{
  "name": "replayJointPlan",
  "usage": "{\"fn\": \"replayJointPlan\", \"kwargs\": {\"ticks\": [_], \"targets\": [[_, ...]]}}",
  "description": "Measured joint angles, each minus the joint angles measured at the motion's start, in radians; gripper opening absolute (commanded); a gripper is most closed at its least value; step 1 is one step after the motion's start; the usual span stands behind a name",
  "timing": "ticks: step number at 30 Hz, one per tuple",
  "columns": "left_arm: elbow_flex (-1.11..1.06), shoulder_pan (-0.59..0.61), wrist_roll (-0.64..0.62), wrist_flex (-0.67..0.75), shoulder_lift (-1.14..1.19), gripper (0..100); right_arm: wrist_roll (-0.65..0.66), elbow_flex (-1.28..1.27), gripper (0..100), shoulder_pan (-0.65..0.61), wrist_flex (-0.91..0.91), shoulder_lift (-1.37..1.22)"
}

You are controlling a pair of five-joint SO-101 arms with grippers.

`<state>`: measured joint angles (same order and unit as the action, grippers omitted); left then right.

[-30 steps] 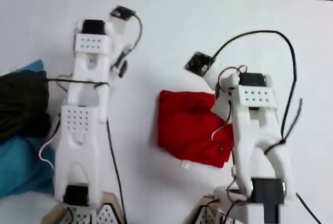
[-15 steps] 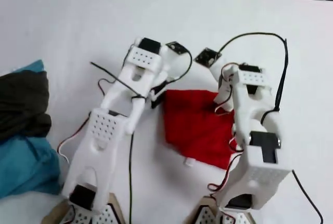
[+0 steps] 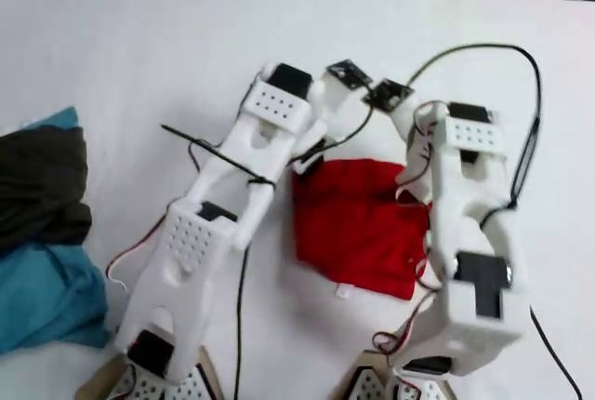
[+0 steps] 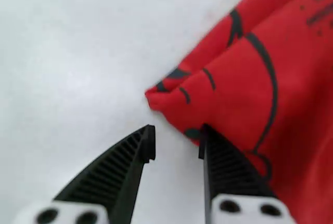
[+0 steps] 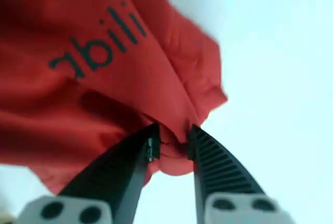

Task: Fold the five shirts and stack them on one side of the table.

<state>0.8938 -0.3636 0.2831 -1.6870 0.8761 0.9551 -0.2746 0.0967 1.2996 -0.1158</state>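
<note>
Swinging in since earlier | left claw [image 4: 176,143] spread at red shirt [image 3: 358,223] corner | right claw [image 5: 173,143] pinching its edge

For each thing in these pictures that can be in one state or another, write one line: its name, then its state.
red shirt, partly folded, lying rumpled on the table between the arms.
left gripper, open, at a corner of the red shirt, holding nothing.
right gripper, at a bunched edge of the red shirt; grip unclear.
black shirt, lying on top of the blue shirt.
blue shirt, rumpled, under the black shirt.
</note>
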Motion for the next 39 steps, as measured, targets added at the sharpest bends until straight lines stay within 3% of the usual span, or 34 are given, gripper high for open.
{"fn": "replayJointPlan", "kwargs": {"ticks": [11,17,25,30,39], "targets": [[-0.002,-0.074,-0.012,0.15,0.092,17,0.081,-0.608,9.8,0.014,-0.146,0.476],[0.003,-0.074,-0.012,0.166,0.133,17,0.091,-0.72,9.8,0.014,-0.262,0.525],[0.038,-0.048,-0.012,0.137,0.149,17,0.091,-0.686,3.4,0.014,-0.351,0.525],[0.166,0.002,-0.014,0.003,0.16,17,0.094,-0.525,2.9,0.008,-0.331,0.519],[0.31,0.129,-0.014,-0.08,0.16,17,0.043,-0.118,3.1,0.008,-0.206,0.187]]}}
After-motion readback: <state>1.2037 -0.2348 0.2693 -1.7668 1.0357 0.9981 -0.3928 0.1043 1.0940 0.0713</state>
